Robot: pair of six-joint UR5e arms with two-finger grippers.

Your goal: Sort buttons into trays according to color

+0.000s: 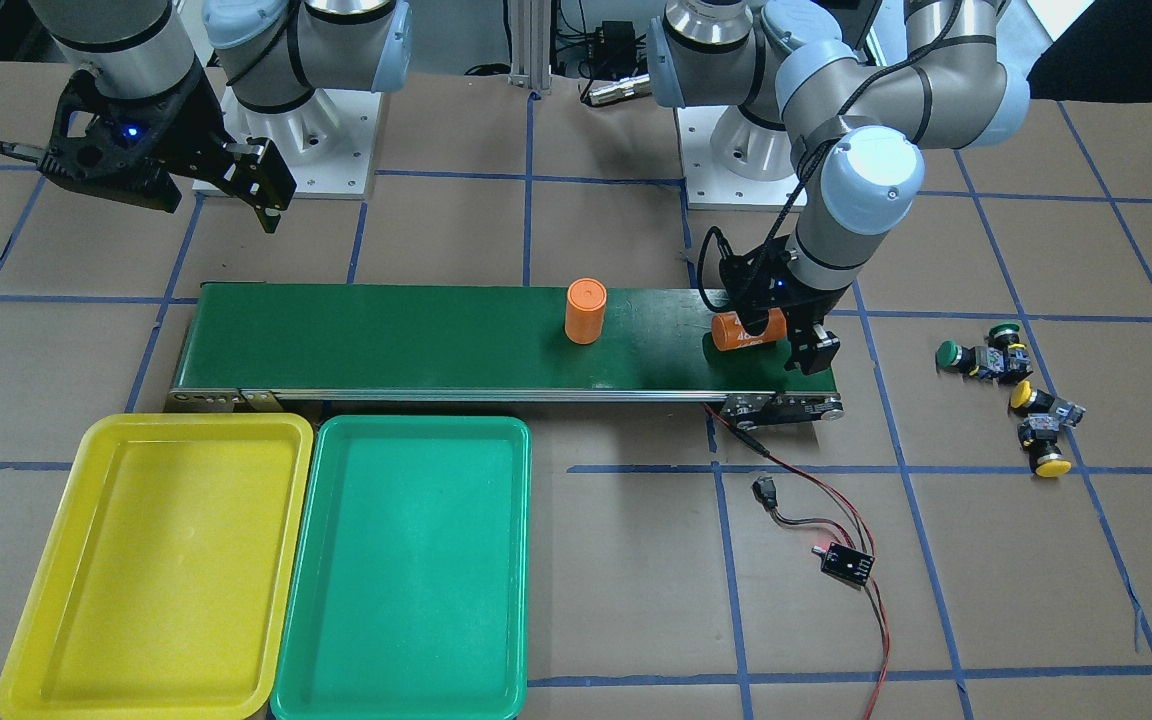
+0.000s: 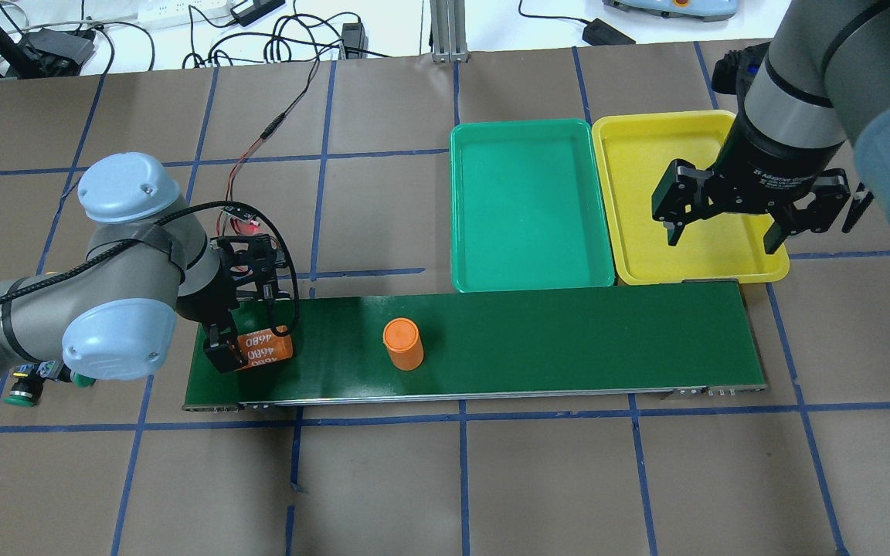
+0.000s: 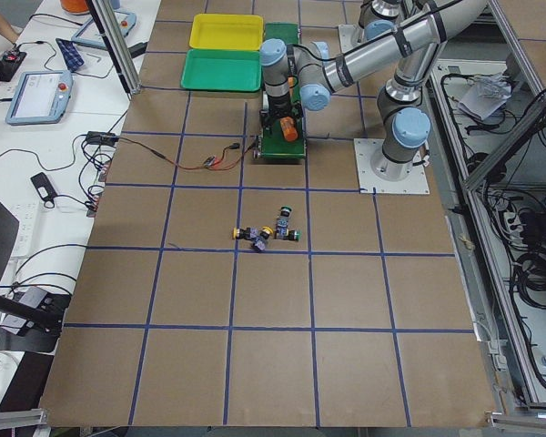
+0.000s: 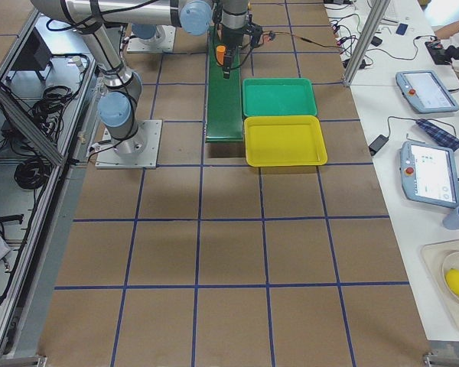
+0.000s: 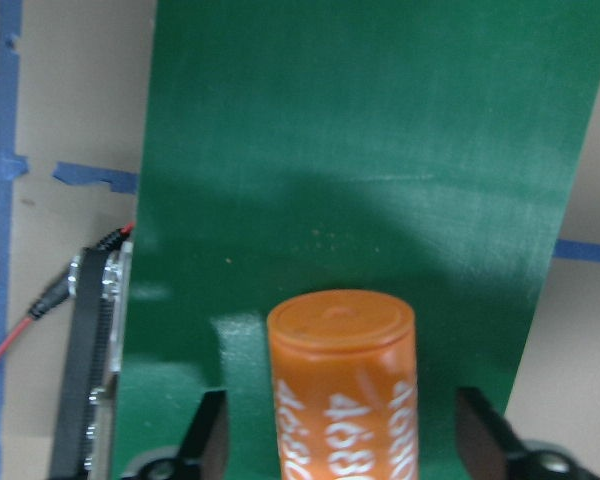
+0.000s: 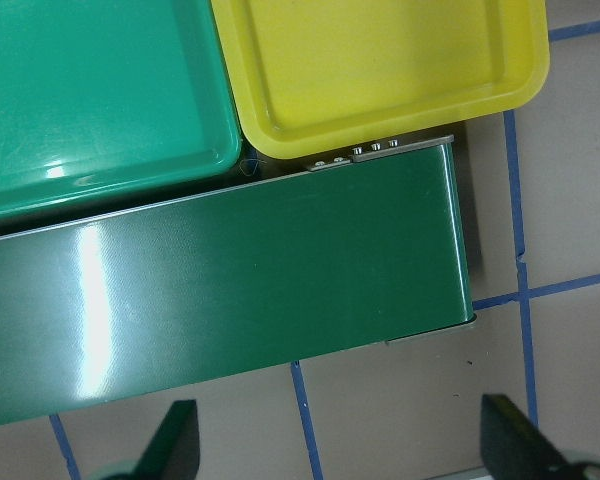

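Four buttons (image 1: pixel 1011 395) lie in a loose cluster on the table past the belt's end: two green caps (image 1: pixel 948 352), two yellow caps (image 1: pixel 1051 465). In the overhead view my left arm hides some of them; two green caps show. My left gripper (image 1: pixel 771 345) is open, its fingers (image 5: pixel 212 440) on either side of a lying orange cylinder marked 4680 (image 2: pixel 263 349) on the belt, with gaps at both sides. My right gripper (image 2: pixel 723 235) is open and empty above the near edge of the yellow tray (image 2: pixel 646 201). The green tray (image 2: pixel 530 201) lies beside it. Both trays hold nothing.
A long dark-green conveyor belt (image 2: pixel 568 340) runs across the table. A second orange cylinder (image 2: pixel 402 344) stands upright near its middle. A small controller board (image 1: pixel 846 563) with red and black wires lies beside the belt, near its left-arm end.
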